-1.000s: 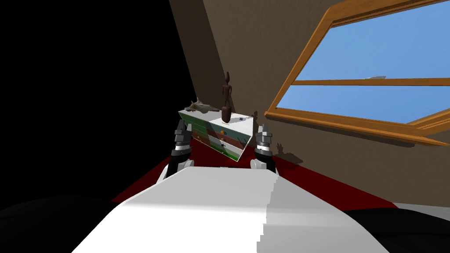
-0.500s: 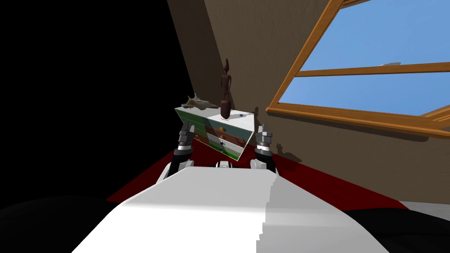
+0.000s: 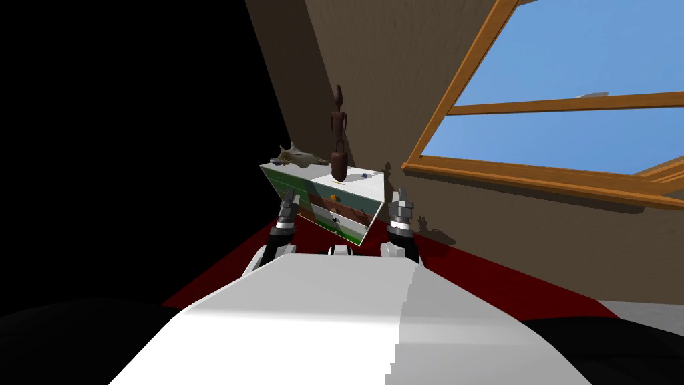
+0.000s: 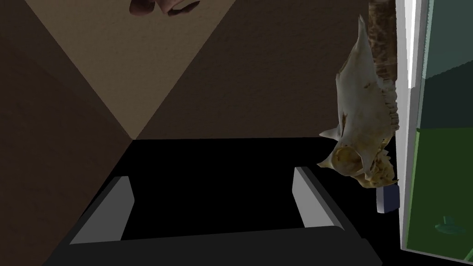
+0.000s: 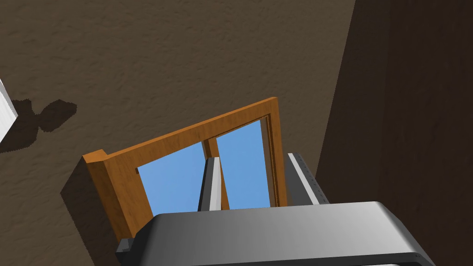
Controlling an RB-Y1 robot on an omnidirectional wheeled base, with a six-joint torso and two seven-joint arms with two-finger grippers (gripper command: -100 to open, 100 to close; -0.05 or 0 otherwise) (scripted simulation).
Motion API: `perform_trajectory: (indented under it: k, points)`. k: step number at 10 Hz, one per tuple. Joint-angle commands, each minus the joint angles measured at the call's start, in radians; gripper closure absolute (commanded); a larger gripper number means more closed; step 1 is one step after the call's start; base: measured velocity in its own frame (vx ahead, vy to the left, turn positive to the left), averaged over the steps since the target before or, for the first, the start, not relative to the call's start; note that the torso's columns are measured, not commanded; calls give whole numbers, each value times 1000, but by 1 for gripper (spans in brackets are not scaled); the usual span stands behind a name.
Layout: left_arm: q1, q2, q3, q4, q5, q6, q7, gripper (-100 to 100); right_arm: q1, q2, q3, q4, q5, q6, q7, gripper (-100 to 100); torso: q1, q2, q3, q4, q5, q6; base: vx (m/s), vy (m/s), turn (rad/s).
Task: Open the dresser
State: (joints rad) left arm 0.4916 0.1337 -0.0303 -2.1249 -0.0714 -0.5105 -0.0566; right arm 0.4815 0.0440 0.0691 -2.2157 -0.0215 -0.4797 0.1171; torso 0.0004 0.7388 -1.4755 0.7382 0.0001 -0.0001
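Reaching step. My left gripper (image 3: 288, 200) wide, empty, by dresser (image 3: 327, 204) left side. Right gripper (image 3: 399, 200) narrower, empty. Next, I think: get fingers onto knob (image 3: 333, 198).

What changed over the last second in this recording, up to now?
My left gripper, open, has edged sideways across the front of the dresser, nearer its drawers; the head camera also shifted a little. Nothing was grasped or let go. The right gripper stayed beside the dresser, the drawers are still shut, and the skull and dark figurine on top did not move.
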Motion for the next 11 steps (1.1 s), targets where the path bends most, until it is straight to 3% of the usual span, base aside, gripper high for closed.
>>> perform_trajectory:
  k: [1,11]
  points:
    - [-14,-1,-7,55,-8,0,-7,-100,0,0,0,0,0,0,0,0,-1,0,0,0,0,0,32,-30,-39]
    - [-69,-18,-29,252,-34,6,-31,-100,0,0,0,0,0,0,0,0,0,-1,0,0,0,0,39,-27,-33]
